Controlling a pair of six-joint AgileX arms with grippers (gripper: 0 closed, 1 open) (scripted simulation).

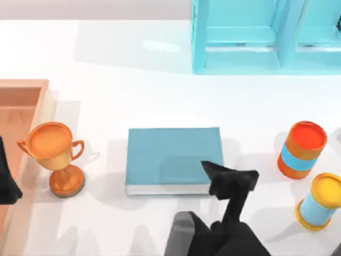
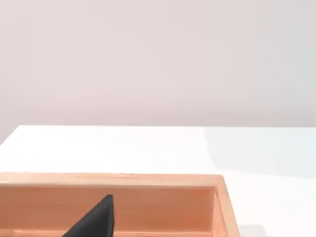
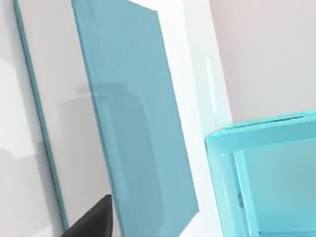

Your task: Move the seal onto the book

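While the right hand point(image 1: 230, 178) hovers over the book's point(image 1: 170, 157) near right corner, I cannot tell its opening or any hold. Trophy point(image 1: 55, 157) stands left of the plain teal book, two cylinders point(image 1: 301, 149) right; the left hand point(image 1: 8, 184) sits parked at the tabletop's point(image 1: 117, 80) left edge.

We note a plain teal book point(image 1: 173, 157) with white page edges, an orange-gold trophy point(image 1: 53, 154), an orange cylinder point(image 1: 301, 149) banded blue, a turquoise shelf unit point(image 1: 266, 34), a white counter point(image 1: 133, 80).

Bright, even light; soft shadows, faint glare.
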